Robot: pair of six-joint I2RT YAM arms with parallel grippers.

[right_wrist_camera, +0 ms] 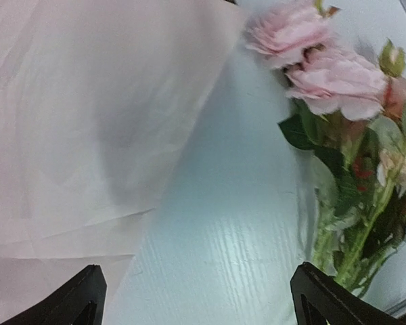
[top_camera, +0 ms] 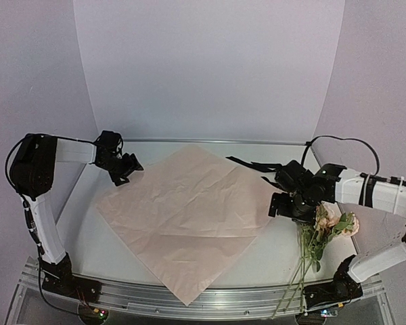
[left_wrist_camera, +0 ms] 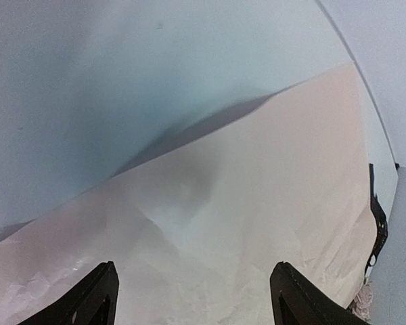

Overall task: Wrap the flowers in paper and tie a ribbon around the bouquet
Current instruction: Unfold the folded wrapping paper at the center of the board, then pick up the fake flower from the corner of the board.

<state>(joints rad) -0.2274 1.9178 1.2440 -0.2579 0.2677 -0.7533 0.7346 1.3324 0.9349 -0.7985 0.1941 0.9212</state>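
White counter (top_camera: 257,261) carries everything. Light-pink paper (top_camera: 186,213) lies flat and creased, turned diamond-wise, mid-counter. Flowers (top_camera: 328,223) lie off paper, just past its right corner, pink blooms level with that corner, stems trailing toward paper's near side. Black ribbon (top_camera: 254,164) sprawls just beyond paper's far-right edge. Left tool (top_camera: 120,177) hovers at paper's far-left edge, fingers apart, holding nothing. Right tool (top_camera: 277,205) hangs over paper's right corner, beside blooms, fingers wide apart, empty.
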